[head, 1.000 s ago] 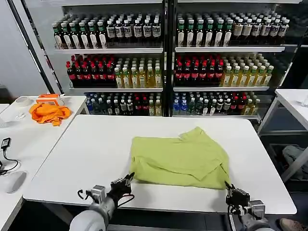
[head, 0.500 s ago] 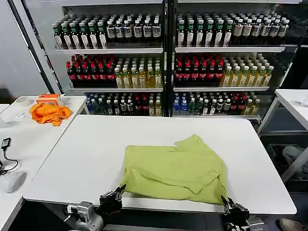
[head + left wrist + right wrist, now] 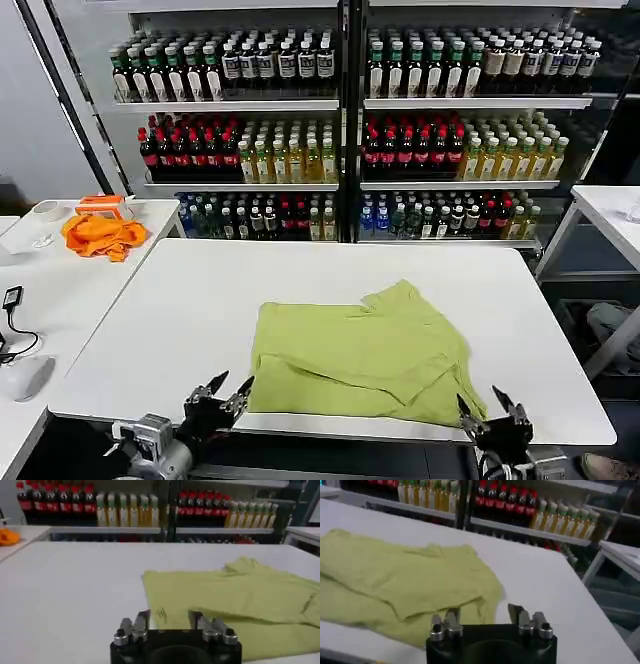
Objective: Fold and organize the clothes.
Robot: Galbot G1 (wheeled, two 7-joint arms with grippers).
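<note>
Since a moment ago both of our grippers have let go of the T-shirt (image 3: 362, 352) and spread wide apart, empty. We see the left gripper (image 3: 220, 392) at the table's (image 3: 180, 300) near edge just beside the shirt's near left corner, and the right gripper (image 3: 492, 411) at its near right corner. The yellow-green shirt lies folded and rumpled near the front of the white table.

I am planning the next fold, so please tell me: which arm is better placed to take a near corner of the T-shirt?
Probably the left. The left gripper, open, sits just beside the T-shirt's near left corner. The right gripper, also open, is about as close to the rumpled right corner, so the difference is small.
</note>
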